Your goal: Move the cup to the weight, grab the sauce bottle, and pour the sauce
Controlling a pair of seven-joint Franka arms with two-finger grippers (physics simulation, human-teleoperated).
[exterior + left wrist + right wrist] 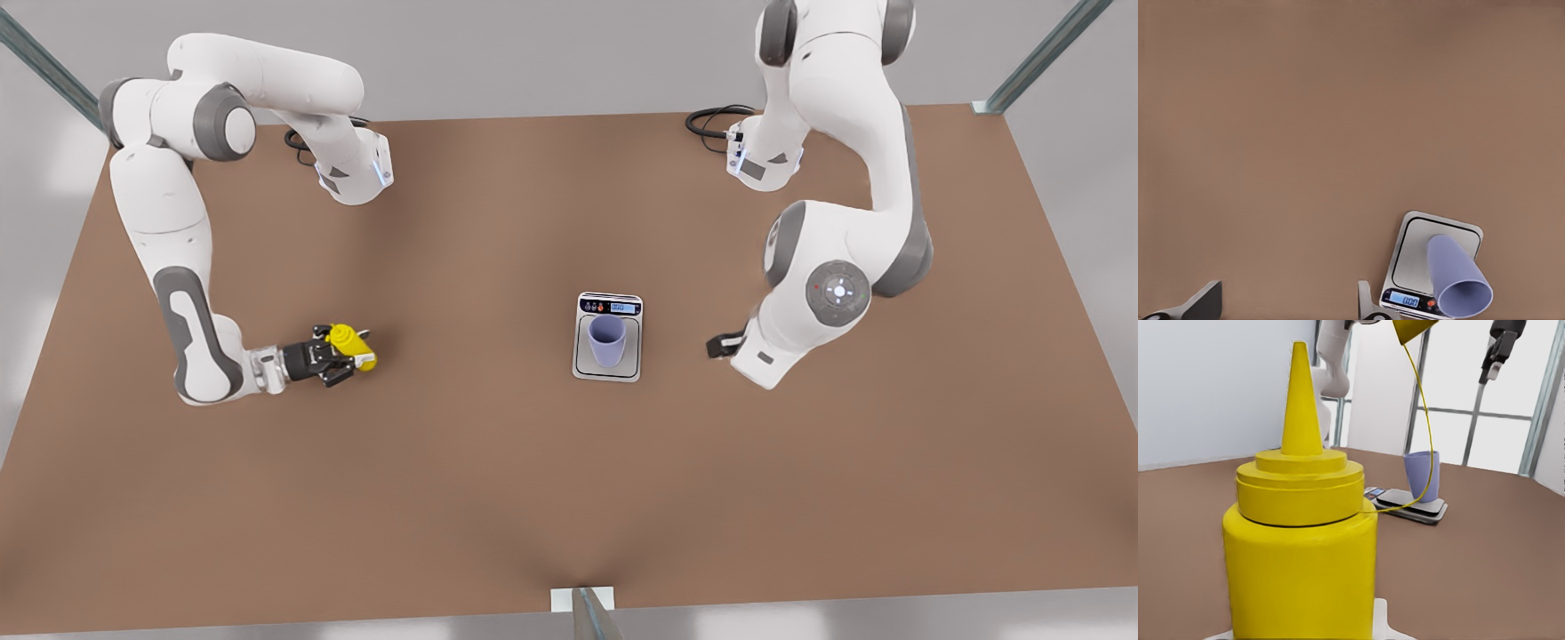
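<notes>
You've got the cup (607, 340) standing on the scale (608, 370) mid-table, so step 1 is done; right gripper (342, 357) at the front view's left is clamped on the bottle (352, 347), lift & pour remain, while left gripper (1288, 301) waits spread apart by the scale.

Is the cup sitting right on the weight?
Touching. In the right wrist view the cup stands upright with its base flush on the plate of the weight; the front view shows it inside the plate's outline.
</notes>
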